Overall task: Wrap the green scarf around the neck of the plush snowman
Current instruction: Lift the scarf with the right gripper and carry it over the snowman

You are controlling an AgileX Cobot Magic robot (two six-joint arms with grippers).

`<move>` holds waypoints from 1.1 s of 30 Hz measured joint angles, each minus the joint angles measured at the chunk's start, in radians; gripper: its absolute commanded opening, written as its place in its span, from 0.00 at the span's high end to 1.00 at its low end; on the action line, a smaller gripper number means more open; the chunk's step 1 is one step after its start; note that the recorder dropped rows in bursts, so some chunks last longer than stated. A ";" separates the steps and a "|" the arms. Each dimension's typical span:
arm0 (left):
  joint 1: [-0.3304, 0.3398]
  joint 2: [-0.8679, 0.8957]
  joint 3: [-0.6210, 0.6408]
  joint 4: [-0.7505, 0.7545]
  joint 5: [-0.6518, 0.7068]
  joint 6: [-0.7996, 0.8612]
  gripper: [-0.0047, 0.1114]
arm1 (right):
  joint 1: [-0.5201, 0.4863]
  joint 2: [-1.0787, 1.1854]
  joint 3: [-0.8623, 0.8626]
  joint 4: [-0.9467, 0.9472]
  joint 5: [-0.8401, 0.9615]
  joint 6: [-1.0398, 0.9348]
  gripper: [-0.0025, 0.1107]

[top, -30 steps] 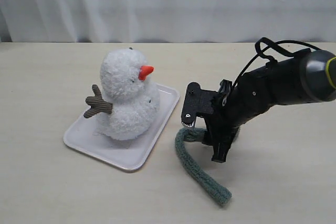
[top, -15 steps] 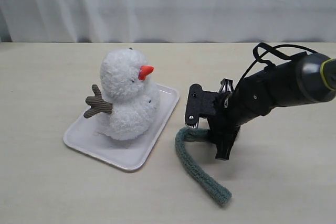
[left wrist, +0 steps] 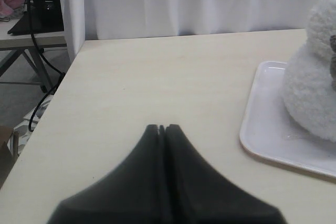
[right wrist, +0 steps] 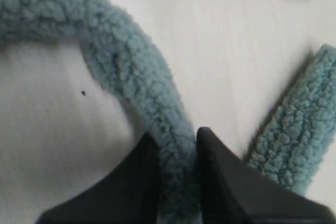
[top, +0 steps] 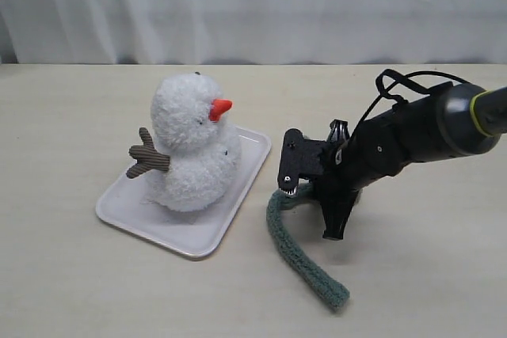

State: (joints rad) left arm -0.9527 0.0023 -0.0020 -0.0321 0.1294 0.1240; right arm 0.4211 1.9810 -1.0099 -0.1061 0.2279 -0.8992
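- Pale bench (top: 71, 282): plush snowman (top: 188, 148) upright on white tray (top: 249, 165); green scarf (top: 295, 255) lies just beside.
- Right jaws pinch the scarf; left jaws pressed together.
- We would confirm a firm pinch before lifting.

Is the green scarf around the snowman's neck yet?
No, the green scarf lies on the table beside the tray, away from the plush snowman.

Right arm (top: 412, 132) stretches in from the worktop's right edge and slopes down, wrist tipped so the right gripper (right wrist: 176, 139) points pretty much at the surface. Its jaws are pinched tight on the green scarf (right wrist: 126, 72). Left gripper (left wrist: 161, 128) is held well above the worktop, fingers pressed flat together with nothing between them.
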 measured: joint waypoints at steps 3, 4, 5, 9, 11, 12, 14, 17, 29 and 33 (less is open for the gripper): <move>0.000 0.000 0.000 0.000 0.000 0.000 0.96 | 0.002 0.000 0.000 0.000 0.014 -0.044 0.94; 0.000 0.000 0.000 0.000 0.000 0.000 0.96 | 0.004 -0.002 0.000 -0.002 0.022 -0.055 0.94; 0.000 0.000 0.000 0.000 0.000 0.000 0.96 | 0.007 -0.009 0.002 -0.003 0.032 -0.062 0.94; 0.000 0.000 0.000 0.000 0.000 0.000 0.96 | 0.027 -0.054 0.012 -0.004 0.057 -0.077 0.94; 0.000 0.000 0.000 0.000 0.000 0.000 0.96 | 0.039 -0.115 0.012 -0.004 0.057 -0.079 0.94; 0.000 0.000 0.000 0.000 0.000 0.000 0.96 | 0.041 -0.139 0.012 -0.004 0.058 -0.079 0.94; 0.000 0.000 0.000 0.000 0.000 0.000 0.96 | 0.045 -0.210 0.012 -0.001 0.062 -0.079 0.94; 0.000 0.000 0.000 0.000 0.000 0.000 0.96 | 0.046 -0.325 0.012 0.017 0.089 -0.079 0.94; 0.000 0.000 0.000 0.000 0.000 0.000 0.96 | 0.046 -0.742 0.012 0.267 0.113 -0.079 0.94; 0.000 0.000 0.000 0.000 0.000 0.000 0.96 | 0.056 -0.827 0.012 0.277 0.113 -0.118 0.94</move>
State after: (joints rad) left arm -0.9527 0.0023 -0.0020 -0.0321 0.1294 0.1240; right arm 0.4774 1.1536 -0.9984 0.1709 0.3412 -1.0171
